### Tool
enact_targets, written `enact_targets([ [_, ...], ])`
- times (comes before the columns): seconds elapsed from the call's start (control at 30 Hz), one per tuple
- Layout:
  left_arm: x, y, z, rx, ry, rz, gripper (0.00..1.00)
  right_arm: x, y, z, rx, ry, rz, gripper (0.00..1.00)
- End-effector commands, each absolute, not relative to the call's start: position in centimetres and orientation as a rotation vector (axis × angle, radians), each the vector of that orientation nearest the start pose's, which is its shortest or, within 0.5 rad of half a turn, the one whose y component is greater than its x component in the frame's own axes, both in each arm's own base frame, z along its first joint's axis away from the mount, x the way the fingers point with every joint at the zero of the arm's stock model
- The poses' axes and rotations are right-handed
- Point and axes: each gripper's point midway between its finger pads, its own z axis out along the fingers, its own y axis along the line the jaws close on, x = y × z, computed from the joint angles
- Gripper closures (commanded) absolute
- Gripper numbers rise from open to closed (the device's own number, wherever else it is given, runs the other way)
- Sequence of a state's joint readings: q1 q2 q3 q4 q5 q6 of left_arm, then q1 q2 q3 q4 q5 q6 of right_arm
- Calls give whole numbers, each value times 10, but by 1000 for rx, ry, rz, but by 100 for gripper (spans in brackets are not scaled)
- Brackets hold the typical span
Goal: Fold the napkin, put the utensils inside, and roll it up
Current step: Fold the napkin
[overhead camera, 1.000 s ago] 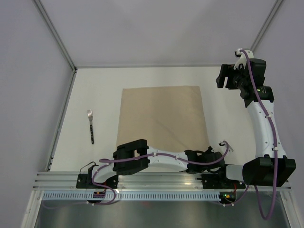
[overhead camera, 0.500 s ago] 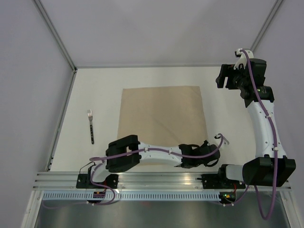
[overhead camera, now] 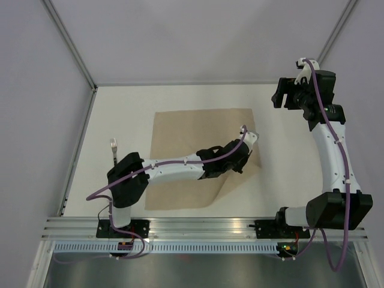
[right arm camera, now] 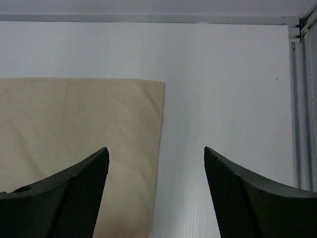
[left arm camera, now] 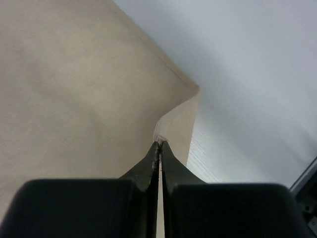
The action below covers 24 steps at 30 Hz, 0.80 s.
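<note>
Though half-hidden, the fork (overhead camera: pixel 113 147) seemingly points tines away.

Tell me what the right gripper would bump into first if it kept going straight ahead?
Probably the table, right at the edge of the napkin; the open right gripper aims there, though depth is unclear.

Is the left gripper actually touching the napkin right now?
Touching. The left wrist view shows the left gripper shut on a lifted fold of the napkin, with the cloth's edge pinched right at the tips.
</note>
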<state>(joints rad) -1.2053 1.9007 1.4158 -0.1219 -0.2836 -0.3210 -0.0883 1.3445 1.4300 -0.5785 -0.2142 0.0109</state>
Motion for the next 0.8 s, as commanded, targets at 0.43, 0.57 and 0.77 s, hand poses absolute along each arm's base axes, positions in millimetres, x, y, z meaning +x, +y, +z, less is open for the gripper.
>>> enact_targets([
  [0.43, 346, -382, 196, 524, 2031, -588, 98, 437, 7, 313, 0, 2025, 247, 18],
  [0.57, 370, -356, 200, 478, 2034, -560, 98, 444, 7, 311, -2, 2028, 250, 18],
  [0.77, 404, -320, 200, 414, 2044, -529, 98, 454, 7, 300, -6, 2043, 259, 18],
])
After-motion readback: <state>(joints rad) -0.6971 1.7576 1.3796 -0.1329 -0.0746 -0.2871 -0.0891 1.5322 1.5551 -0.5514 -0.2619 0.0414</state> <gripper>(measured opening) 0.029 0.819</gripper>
